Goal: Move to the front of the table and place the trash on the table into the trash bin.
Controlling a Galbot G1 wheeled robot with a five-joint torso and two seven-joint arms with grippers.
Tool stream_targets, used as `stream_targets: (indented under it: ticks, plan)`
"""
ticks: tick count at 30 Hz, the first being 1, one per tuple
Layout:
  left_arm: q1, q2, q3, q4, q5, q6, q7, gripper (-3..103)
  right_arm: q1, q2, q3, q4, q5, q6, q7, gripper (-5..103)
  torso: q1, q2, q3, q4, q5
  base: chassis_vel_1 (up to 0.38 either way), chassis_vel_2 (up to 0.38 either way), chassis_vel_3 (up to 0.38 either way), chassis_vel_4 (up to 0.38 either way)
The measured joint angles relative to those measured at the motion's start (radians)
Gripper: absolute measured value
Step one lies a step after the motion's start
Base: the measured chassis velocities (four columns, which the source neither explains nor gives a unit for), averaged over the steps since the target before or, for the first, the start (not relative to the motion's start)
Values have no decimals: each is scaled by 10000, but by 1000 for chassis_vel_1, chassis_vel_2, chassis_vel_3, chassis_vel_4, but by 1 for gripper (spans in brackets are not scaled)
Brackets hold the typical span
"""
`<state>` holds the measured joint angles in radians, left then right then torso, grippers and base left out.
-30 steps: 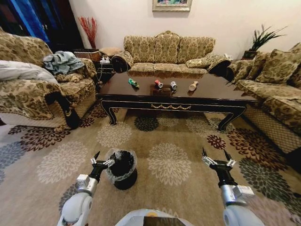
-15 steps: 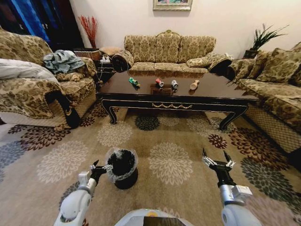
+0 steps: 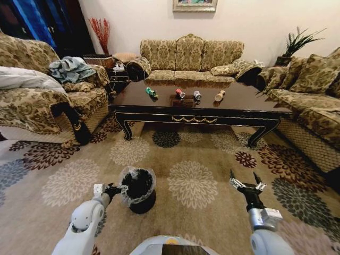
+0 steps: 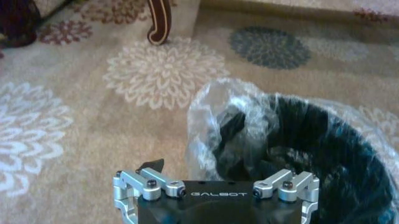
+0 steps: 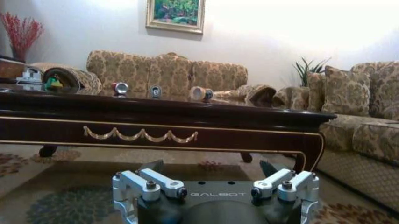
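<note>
The dark glossy table stands across the carpet ahead of me. On it lies the trash in a row: a green bottle, a red can, a silver can and a tan bottle. The right wrist view shows the same green bottle, red can, silver can and tan bottle on the table. The black trash bin with its clear liner stands on the carpet close to me. My left gripper is open at its rim, beside the trash bin. My right gripper hangs open, holding nothing.
Patterned sofas flank the table: one on the left with clothes on it, one behind, one on the right. Open floral carpet lies between me and the table. A curved table leg stands beyond the bin.
My left arm has dropped and swung outward, and its gripper now points sideways at the bin's rim. The right arm has barely moved. The view has hardly shifted.
</note>
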<state>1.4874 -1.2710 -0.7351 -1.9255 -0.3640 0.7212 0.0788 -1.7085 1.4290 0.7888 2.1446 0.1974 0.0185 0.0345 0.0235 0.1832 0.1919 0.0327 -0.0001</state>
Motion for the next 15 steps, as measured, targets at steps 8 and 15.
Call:
stream_targets:
  ticks: [8,15]
  plan:
    - [-411,-126,213,836,35,68,-134,100,215,-7,-156,-417,24,89,17,100,5,16,12,-1,0,0,0,0,0]
    - [-455,-174,160,1211,33,65,-267,92,372,-320,-104,-782,171,216,17,100,8,26,18,-1,1,0,0,0,0]
